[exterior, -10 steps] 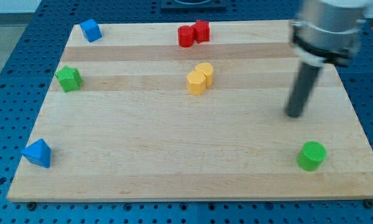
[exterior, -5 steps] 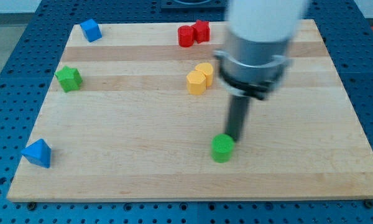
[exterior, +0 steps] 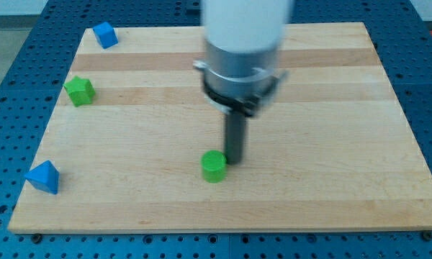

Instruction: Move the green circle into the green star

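Observation:
The green circle (exterior: 214, 166) is a short green cylinder lying on the wooden board, a little left of the middle and toward the view's bottom. My tip (exterior: 235, 160) rests against its right side, slightly above it in the view. The green star (exterior: 79, 91) sits far off near the board's left edge, up and to the left of the circle. The arm's wide grey body hides the upper middle of the board.
A blue block (exterior: 104, 34) sits at the board's top left corner. A blue triangular block (exterior: 43, 177) sits at the bottom left near the board's (exterior: 345, 180) edge. The red and yellow blocks are hidden behind the arm.
The green circle has slid from the board's bottom right to left of centre, with my tip moving left with it on its right side. The arm now covers the red and yellow blocks.

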{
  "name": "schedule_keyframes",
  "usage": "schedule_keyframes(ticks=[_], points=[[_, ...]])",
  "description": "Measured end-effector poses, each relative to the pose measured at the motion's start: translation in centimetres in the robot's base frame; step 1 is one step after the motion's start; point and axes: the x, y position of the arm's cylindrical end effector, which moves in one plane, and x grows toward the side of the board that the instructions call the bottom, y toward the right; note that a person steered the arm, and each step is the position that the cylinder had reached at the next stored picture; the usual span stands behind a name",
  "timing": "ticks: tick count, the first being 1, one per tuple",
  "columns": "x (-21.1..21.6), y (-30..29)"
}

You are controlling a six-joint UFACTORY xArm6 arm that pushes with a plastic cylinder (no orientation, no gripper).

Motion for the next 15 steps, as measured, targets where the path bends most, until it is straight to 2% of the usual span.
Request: schedule_keyframes(ticks=[1, 2, 3, 4, 5, 6, 7, 8, 9, 10, 11, 12, 13, 14, 15], points=[[-3.1, -6.5], [-3.1, -2.6], [-1.6, 4.7], [3.0, 6.1], [5.4, 3.8], [3.7, -3.2], [-1.5, -12.3], [-3.9, -15.9], [-2.4, -13.1], [-4.5, -11.7], [-6.9, -16.0], [-7.1, -21.3], [-6.4, -22.5], [-4.6, -28.7], [-4.6, -28.7]])
